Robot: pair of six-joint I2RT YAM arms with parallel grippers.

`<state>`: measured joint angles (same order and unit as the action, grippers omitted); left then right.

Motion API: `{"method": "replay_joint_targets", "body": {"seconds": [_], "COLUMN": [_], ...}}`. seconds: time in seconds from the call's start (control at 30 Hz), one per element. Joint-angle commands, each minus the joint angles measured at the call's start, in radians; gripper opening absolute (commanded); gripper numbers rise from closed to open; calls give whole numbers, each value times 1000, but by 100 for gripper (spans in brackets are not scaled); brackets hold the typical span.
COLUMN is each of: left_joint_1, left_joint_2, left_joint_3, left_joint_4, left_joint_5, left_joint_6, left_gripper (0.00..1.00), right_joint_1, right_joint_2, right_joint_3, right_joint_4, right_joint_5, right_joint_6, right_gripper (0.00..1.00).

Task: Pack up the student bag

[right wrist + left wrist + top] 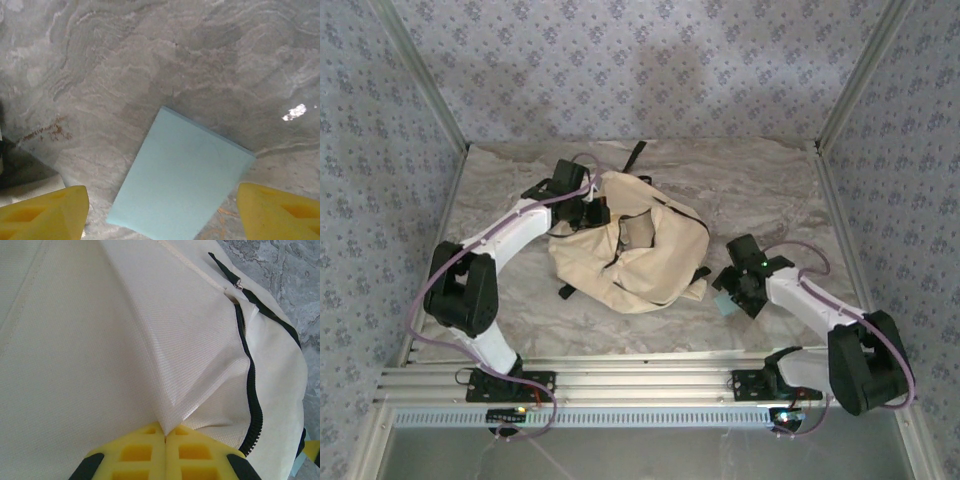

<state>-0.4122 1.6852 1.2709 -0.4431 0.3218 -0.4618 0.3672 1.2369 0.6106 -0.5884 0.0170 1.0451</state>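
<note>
**Top view.** The left gripper [585, 207] sits on the upper left part of the student bag [640, 250]. The bag lies crumpled near the middle of the marble-patterned table [770, 190]. The right gripper [738, 290] hangs just right of the bag, over a pale blue slab [723, 304]. Walls [640, 60] with a small floral print enclose the table on three sides. An aluminium rail [650, 385] runs along the near edge and carries both arm bases.

**Left wrist view.** The yellow fingers [135, 452] are pressed together and pinch a raised fold of the bag's cream fabric. A black zipper [248, 390] curves down the right side of the fabric, with bare table beyond it.

**Right wrist view.** The yellow fingers [45, 212] stand wide apart and grip nothing. The blue slab lies flat on the table beneath the gap between them.
</note>
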Motion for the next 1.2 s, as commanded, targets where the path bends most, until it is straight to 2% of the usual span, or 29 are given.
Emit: {"method": "replay_joint_targets", "body": {"seconds": [0.0, 0.43, 0.6, 0.73, 0.9, 1.03, 1.17], "left_joint_1": [9, 9, 9, 9, 10, 9, 9], "left_joint_2": [-57, -59, -55, -50, -56, -61, -55], "left_joint_3": [3, -7, -6, -7, -15, -19, -17], "left_joint_4": [44, 52, 58, 66, 64, 62, 65], "left_joint_5": [1, -4, -4, 5, 4, -6, -8], "left_joint_6": [3, -1, -5, -11, -11, -8, -8], "left_gripper": [0, 0, 0, 0, 0, 0, 0], "right_joint_1": [0, 3, 12, -11, -21, -27, -44], "right_joint_2": [40, 149, 113, 96, 109, 64, 30], "right_joint_3": [13, 29, 43, -10, 36, 60, 47], "right_joint_4": [20, 44, -40, 4, -53, -136, -163], "right_joint_5": [35, 35, 38, -47, -3, 50, 51], "right_joint_6": [48, 47, 24, 69, 60, 29, 20], "right_gripper": [77, 75, 80, 84, 84, 83, 82]}}
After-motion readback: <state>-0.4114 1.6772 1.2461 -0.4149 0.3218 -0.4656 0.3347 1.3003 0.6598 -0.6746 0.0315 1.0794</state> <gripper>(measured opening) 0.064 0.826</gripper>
